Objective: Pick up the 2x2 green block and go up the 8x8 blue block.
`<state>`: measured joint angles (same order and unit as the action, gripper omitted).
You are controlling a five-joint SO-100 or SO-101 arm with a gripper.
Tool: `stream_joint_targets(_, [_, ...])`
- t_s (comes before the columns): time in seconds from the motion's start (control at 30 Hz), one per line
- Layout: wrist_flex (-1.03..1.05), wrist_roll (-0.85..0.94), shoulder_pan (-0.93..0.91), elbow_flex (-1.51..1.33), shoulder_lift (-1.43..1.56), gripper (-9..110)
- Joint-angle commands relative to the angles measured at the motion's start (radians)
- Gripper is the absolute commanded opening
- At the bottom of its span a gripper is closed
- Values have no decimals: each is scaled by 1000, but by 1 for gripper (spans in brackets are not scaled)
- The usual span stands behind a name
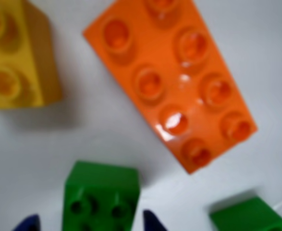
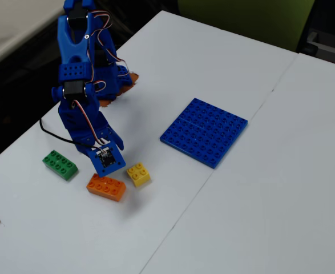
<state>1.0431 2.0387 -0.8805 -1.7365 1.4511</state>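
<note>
In the wrist view the 2x2 green block lies on the white table at the bottom edge. My gripper is open. Its two dark blue fingertips stand either side of the block, with a gap on each side. In the fixed view the gripper is low over the table, and the small green block is hidden behind it. The 8x8 blue block lies flat to the right of the arm, well apart from the gripper. It is out of the wrist view.
An orange eight-stud brick and a yellow brick lie just beyond the gripper. The longer green brick lies to its left in the fixed view, and shows at the bottom right in the wrist view.
</note>
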Motion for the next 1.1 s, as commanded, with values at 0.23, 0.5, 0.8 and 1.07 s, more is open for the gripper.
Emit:
stream_joint_targets(0.23, [-21,-12,25,43,-14,19])
stream_joint_targets(0.5, [25,-21,41,43,23,4])
stream_joint_targets(0.8, [196,55,44,43,270,2])
stream_joint_targets(1.07, [655,107,80,420,347,2])
